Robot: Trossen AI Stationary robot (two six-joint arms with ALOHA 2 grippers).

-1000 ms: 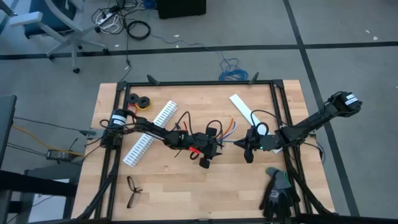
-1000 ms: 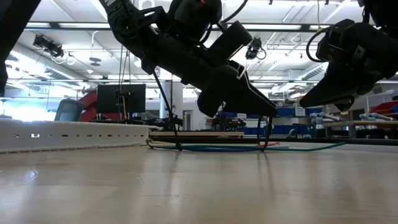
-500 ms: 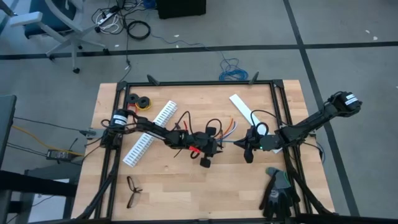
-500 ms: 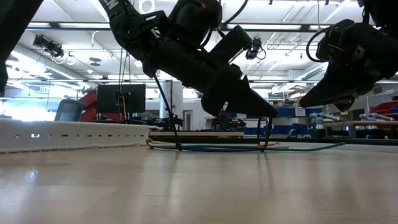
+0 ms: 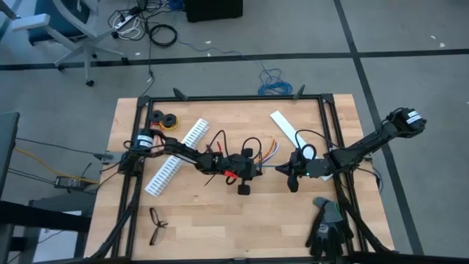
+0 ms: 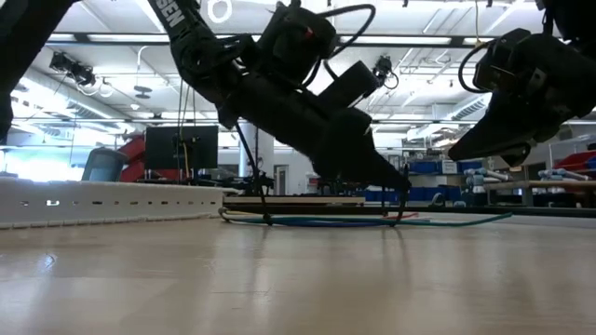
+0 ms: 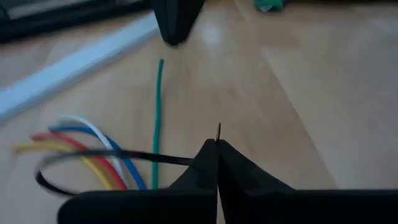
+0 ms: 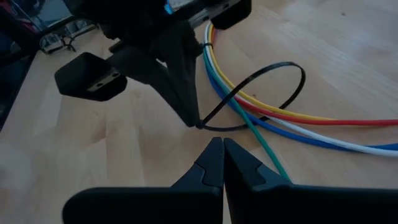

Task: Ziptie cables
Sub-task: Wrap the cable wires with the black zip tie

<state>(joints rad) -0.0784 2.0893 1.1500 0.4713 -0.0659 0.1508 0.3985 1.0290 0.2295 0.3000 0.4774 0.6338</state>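
The left gripper (image 5: 258, 170) sits near the table's middle, its arm stretched low from the 9 o'clock edge, fingers clenched on the tail of a black ziptie (image 8: 258, 93). In the left wrist view the two dark tips (image 7: 217, 163) meet with the thin strip pinched between them. In the right wrist view the ziptie makes an open loop around the cables (image 8: 273, 118): yellow, red, white and blue strands, with a green one crossing beneath. A second ago these fingers stood apart; they have since closed, and the left arm has settled slightly lower in the low view. The right gripper (image 5: 294, 176) is just at 3 o'clock of the left one, its arm reaching in from the 3 o'clock edge, fingers pressed together on nothing; it has not moved.

The cables fan toward 1 o'clock of the left gripper. The white slotted strip (image 5: 176, 157) lies at 9 o'clock of the work, and a flat white strip (image 5: 287, 130) at 1 o'clock. Eyeglasses (image 5: 157, 224) rest near the 7 o'clock corner and gloves (image 5: 327, 224) at 5 o'clock. Bare wood lies open toward 6 o'clock.
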